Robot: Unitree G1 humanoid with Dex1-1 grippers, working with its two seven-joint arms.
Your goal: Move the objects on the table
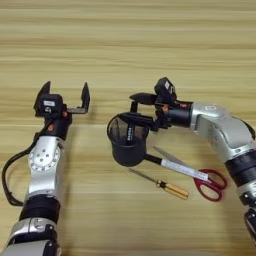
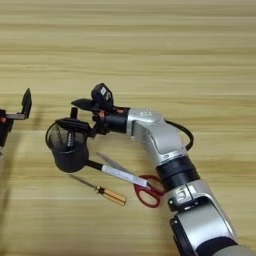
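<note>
- Left eye view: full left arm visible along the table's (image 1: 150, 45) left side; left gripper (image 1: 65, 102) has its fingers spread, holding nothing, well clear of the pen cup (image 1: 128, 141).
- Same view: cup sits mid-table; right gripper (image 1: 134, 107) is over its rim with fingers spread, one above, one at the rim. Right forearm is cut off at the right edge.
- Marker (image 1: 177, 168) lies beside the cup, running over the red-handled scissors (image 1: 200, 176); screwdriver (image 1: 160, 184) is just nearer.
- Right eye view: left gripper mostly cropped, only one finger (image 2: 25, 104) shows at the left edge; right arm seen whole, down to the bottom edge.
- Cup contents hard to make out.
</note>
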